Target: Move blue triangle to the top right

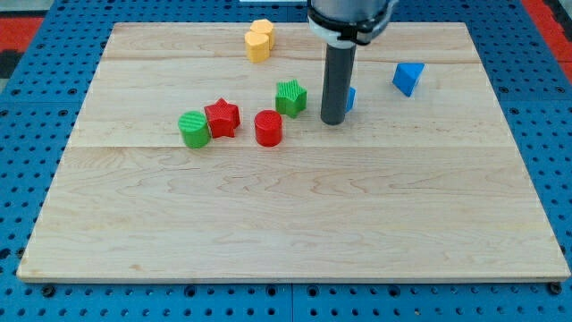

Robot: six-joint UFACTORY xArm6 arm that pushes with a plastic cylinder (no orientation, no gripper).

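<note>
The blue triangle (408, 77) lies on the wooden board (295, 215) at the view's upper right. My tip (333, 120) stands to its left and slightly lower, apart from it. A second blue block (350, 98) shows only as a sliver behind the rod's right side, touching or nearly touching it; its shape is hidden.
A green star block (290, 97) lies just left of the rod. A red cylinder (268, 128), a red star (222, 117) and a green cylinder (194, 129) form a row further left. A yellow block (259, 39) lies near the top edge.
</note>
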